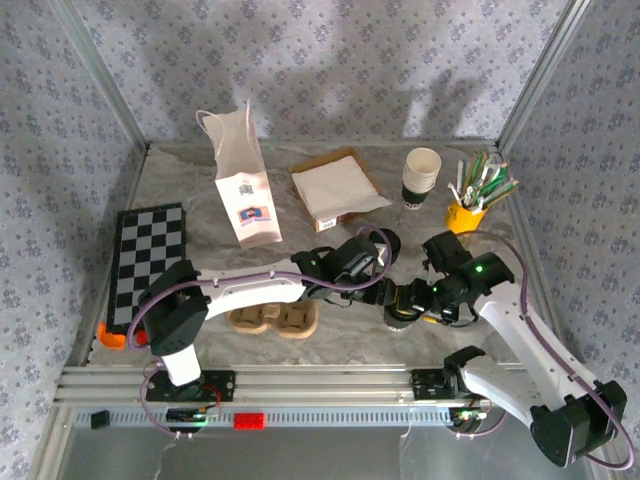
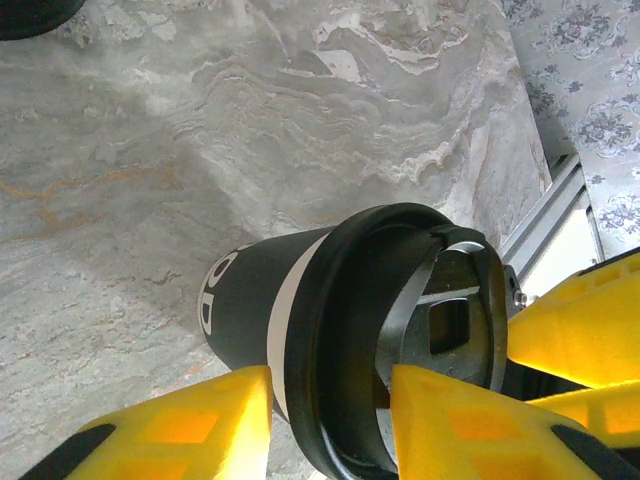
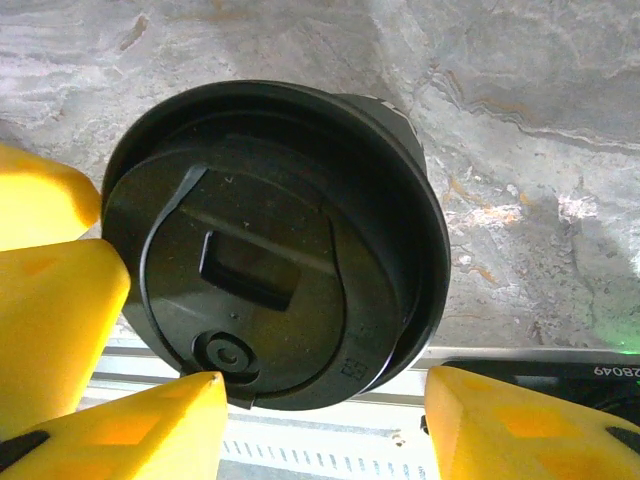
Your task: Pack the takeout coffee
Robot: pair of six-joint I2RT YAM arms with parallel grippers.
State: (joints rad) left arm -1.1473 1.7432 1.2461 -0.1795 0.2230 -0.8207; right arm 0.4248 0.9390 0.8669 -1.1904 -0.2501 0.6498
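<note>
Left gripper (image 2: 330,425) fingers (image 2: 170,430) flank the coffee (image 2: 245,300) lid (image 2: 320,340), clamped or not unclear; right gripper (image 3: 320,390) gapes around it, likely guarding it.

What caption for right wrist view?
The takeout coffee, lid face-on, ahead of the right gripper and its yellow fingers, marble table behind.

I have open marble (image 1: 203,245) between the chessboard (image 1: 150,262) and the paper bag (image 1: 243,190); the tan tray (image 1: 273,318) blocks near centre, the pen cup and the cup stack (image 1: 421,177) crowd far right.
</note>
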